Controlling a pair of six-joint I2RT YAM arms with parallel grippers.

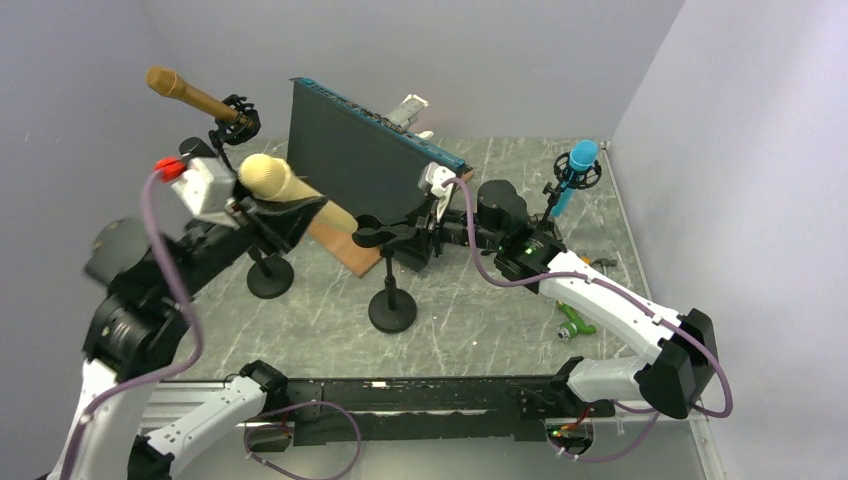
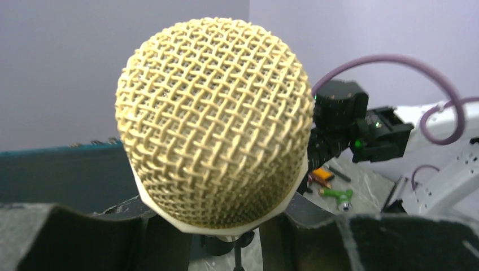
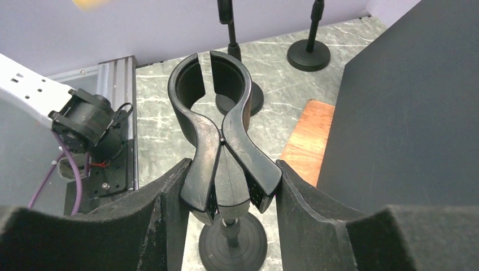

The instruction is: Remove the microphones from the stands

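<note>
Left end effector (image 1: 285, 207) closed on the cream microphone (image 2: 214, 124) just behind its mesh head; right end effector (image 3: 231, 169) closed narrow on the two handles of the black microphone clip (image 3: 209, 152), one finger against each. The clip sits on top of the round-based stand (image 1: 392, 308), which rests on the marbled surface (image 1: 480, 320). The microphone is carried in the air to the left of the clip. Its long axis runs from the head at upper left, down and to the right, so the tail points at the clip and lies near it. The left arm therefore has the task's thing, and the right arm is the nearer one to the stand. Judged from this, the removal is largely done, and what remains is to draw the microphone up and to the left, along its own axis, away from the clip. The right wrist view alone shows the clip's ring empty, its two halves almost meeting. The top view alone gives the microphone's axis. The left wrist view shows little beyond the mesh head, which hides the body and the grip. A gold microphone (image 1: 185, 92) and a blue microphone (image 1: 577, 168) stand farther back.
</note>
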